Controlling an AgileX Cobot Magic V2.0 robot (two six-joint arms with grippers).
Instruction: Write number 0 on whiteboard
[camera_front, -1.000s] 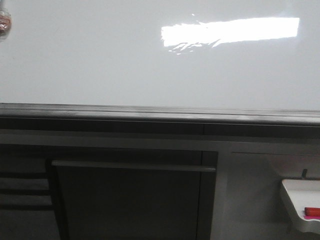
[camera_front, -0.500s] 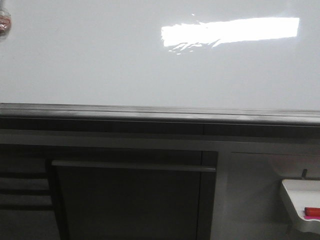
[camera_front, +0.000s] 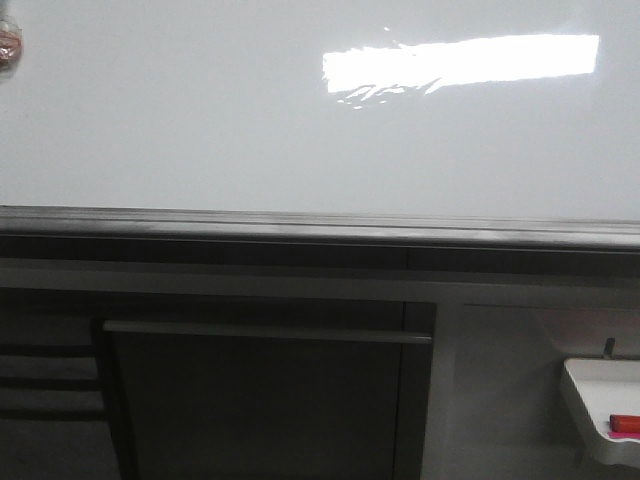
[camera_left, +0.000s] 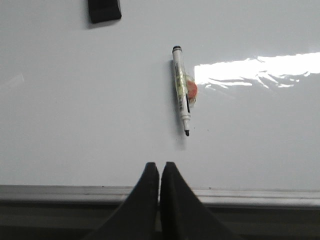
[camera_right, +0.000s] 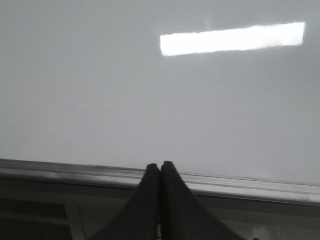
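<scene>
The whiteboard (camera_front: 200, 130) fills the upper half of the front view, glossy white with a bright light reflection and a grey lower rail (camera_front: 320, 228). No number 0 shows on it. In the left wrist view a marker (camera_left: 181, 90) hangs on the whiteboard (camera_left: 75, 110), black tip pointing toward my left gripper (camera_left: 160, 165), which is shut and empty a little short of the tip. My right gripper (camera_right: 160, 165) is shut and empty before a bare stretch of the whiteboard (camera_right: 100, 90), at its rail (camera_right: 250, 184). Neither gripper shows in the front view.
A black eraser (camera_left: 104, 10) sits on the board beyond the marker. An orange-red holder (camera_left: 191, 90) lies behind the marker. A small white tray (camera_front: 600, 395) with a red item (camera_front: 624, 423) is at the lower right. A dark cabinet with a bar handle (camera_front: 265, 333) stands below the rail.
</scene>
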